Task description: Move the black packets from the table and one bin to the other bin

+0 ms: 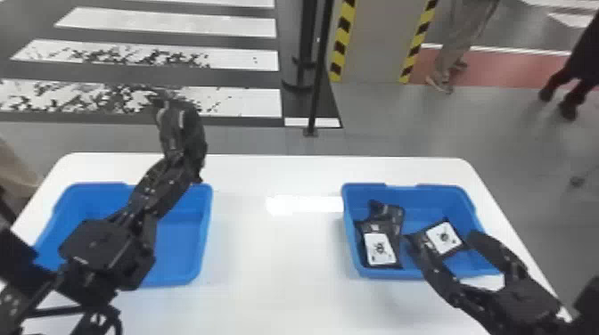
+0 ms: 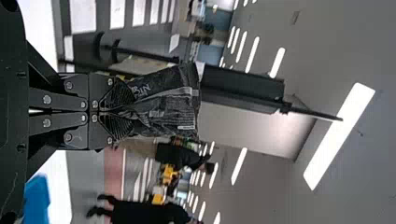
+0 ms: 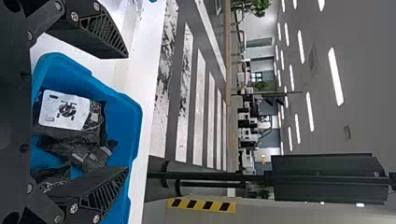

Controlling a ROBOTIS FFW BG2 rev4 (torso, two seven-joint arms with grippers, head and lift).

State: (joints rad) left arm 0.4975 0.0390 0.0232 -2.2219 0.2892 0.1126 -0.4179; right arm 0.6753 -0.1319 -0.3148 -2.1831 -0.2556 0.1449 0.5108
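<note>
My left gripper (image 1: 178,171) is raised above the far part of the left blue bin (image 1: 206,222), shut on a black packet (image 1: 180,127) that sticks up past the fingertips. In the left wrist view the left gripper (image 2: 122,112) pinches one end of that crumpled packet (image 2: 168,105). At the right blue bin (image 1: 352,240), my right gripper (image 1: 445,243) stands open over the near right part. That bin holds a white-labelled packet (image 1: 379,249), a darker one (image 1: 392,213) behind it and another labelled one (image 1: 443,236). In the right wrist view the right gripper (image 3: 127,112) has its fingers wide apart, packets (image 3: 65,111) beyond them.
Both bins stand on a white table (image 1: 267,258), with a wide stretch of tabletop between them. Behind the table's far edge are a black post (image 1: 318,89) and a pillar (image 1: 374,44) with yellow-black striped edges.
</note>
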